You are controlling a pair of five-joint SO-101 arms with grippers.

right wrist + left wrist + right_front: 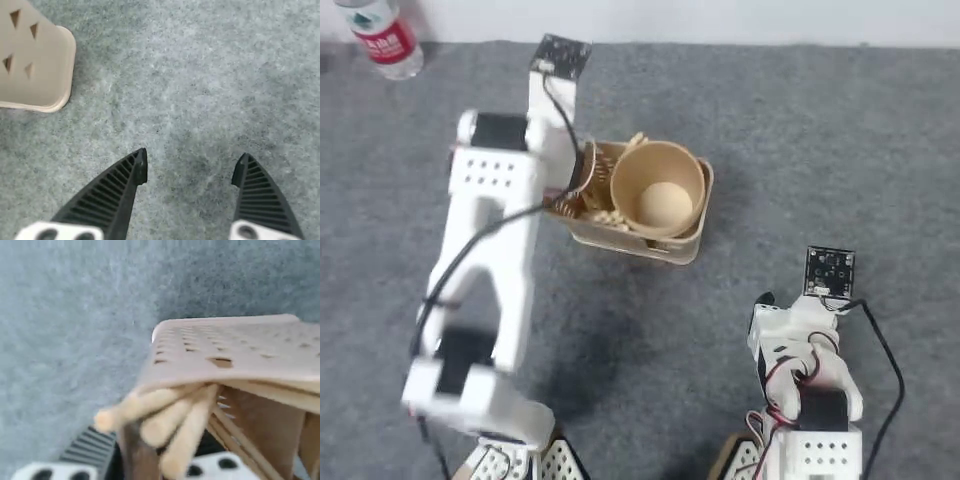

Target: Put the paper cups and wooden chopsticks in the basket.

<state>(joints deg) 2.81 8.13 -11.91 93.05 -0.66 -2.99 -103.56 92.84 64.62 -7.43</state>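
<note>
- The basket [682,250] is seen near the middle of the counter [800,130]. A paper cup [660,190] is sat in it, mouth up, taking up most of the right side.
- The wooden chopsticks [605,215] are bunched in the basket's left part, just beside the cup.
- The left claw [578,185] is parked right at that left edge, and tbh it can't be told whether it's open or closed.
- The right claw [192,167] is spread open with nothing in it, over bare counter near a basket corner [37,75].
- The counter is covered in grey carpet-like stuff. A water bottle [385,35] is stood at the far left by a pale wall.
- In the left wrist view the chopsticks [165,415] are seen end-on, long axis running away under the basket wall [240,350].
</note>
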